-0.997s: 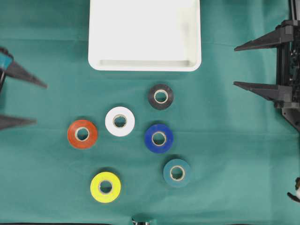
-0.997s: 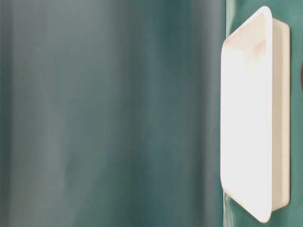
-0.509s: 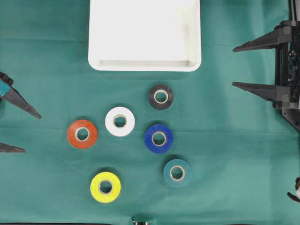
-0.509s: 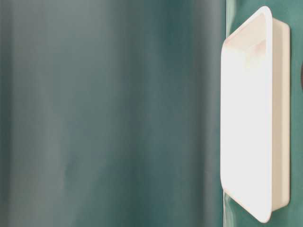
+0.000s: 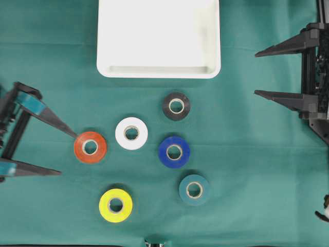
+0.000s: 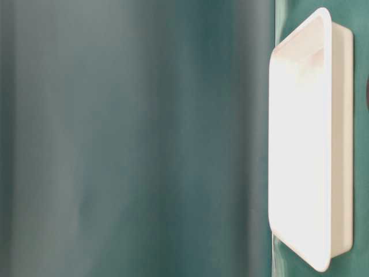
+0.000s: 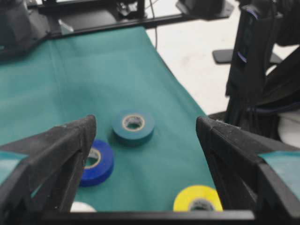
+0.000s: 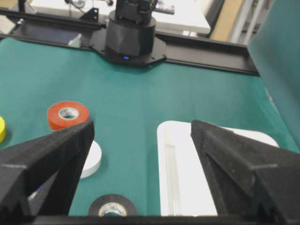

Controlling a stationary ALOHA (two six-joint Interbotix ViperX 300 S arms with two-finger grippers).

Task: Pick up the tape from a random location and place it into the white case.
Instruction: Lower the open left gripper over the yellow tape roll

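Moved: since the earlier frame the left gripper had come further in from the left edge of the overhead view; every tape roll and the right gripper stayed in place.
Left gripper: wide open and holding nothing; its upper finger tip pointed at the edge of the orange tape and looked to be at its rim, but contact could not be told; its lower finger ended at lower left of that roll.
Yellow tape: lowest in the overhead view, left of centre, lying flat.
Teal tape: lower right of the group, flat; it was also seen in the middle of the left wrist view.
Blue tape: centre, just above and left of the teal one.
White tape: between the orange and the blue roll, apart from both.
Black tape: highest roll, just below the case.
White case: top centre of the overhead view, with no roll inside it.
Right gripper: at the right edge, upper half, wide open, holding nothing, well apart from all the rolls.
Cloth: green table cover under everything.
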